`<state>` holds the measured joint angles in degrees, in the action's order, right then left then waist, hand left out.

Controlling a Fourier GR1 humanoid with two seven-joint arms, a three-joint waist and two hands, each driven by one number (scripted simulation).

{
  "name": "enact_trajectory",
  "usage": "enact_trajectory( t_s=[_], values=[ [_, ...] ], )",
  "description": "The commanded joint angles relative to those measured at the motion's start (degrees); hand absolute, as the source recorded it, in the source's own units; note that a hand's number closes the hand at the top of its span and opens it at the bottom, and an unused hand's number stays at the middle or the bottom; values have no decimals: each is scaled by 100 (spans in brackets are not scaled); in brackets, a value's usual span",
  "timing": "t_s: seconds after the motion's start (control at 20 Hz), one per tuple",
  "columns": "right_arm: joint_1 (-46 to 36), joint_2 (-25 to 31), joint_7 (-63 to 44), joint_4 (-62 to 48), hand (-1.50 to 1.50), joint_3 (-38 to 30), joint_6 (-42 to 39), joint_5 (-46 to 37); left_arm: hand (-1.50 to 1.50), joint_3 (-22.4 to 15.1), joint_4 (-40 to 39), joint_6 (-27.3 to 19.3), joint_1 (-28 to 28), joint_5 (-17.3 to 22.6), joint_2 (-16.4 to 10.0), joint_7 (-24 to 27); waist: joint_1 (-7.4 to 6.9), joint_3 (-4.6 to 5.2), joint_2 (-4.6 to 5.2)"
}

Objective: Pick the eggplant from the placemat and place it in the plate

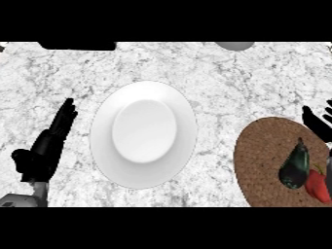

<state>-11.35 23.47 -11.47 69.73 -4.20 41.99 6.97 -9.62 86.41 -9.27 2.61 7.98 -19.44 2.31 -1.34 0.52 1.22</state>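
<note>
While the eggplant [295,165] lies on the round woven placemat [263,146] at the lower right of the view, you have none of the task behind you. It is dark and glossy, lies lengthwise with its narrow stem end pointing away from the robot, and its near end touches a red vegetable [318,186], perhaps a pepper, that shares the mat.

The white plate [143,92] sits in the middle of the marble counter [219,73], well apart from the mat, and nothing is on it.

Your right hand [325,124] shows at the mat's far right edge, fingers straight and spread, holding nothing; it is near the eggplant but not touching it. Your left hand [50,141] rests to the left of the plate, fingers straight, also holding nothing.

By my reading everything is left for you: reach, grasp, carry across to the plate, and release. Mind the red vegetable when you close on the eggplant.
</note>
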Motion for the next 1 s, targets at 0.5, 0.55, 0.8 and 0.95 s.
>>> enact_trajectory(
  t_s=[0.5,0.55,0.8,0.95],
  values=[
    [-486,-212,-3402,-421,-150,1213,2258,-3609,0,279,-652,253,-220,118,74,514,214,-4,-177],
    [-585,-298,-3728,-608,-150,1288,2092,-3905,0,409,-814,440,-182,182,-113,579,195,0,-164],
    [-497,-153,-5184,-286,-150,1558,413,-4211,0,444,-838,476,-109,176,-147,561,256,3,-185],
    [-526,61,-5908,159,-150,1747,-661,-3992,0,453,-917,473,-189,164,-113,657,292,4,-205]
  ],
)
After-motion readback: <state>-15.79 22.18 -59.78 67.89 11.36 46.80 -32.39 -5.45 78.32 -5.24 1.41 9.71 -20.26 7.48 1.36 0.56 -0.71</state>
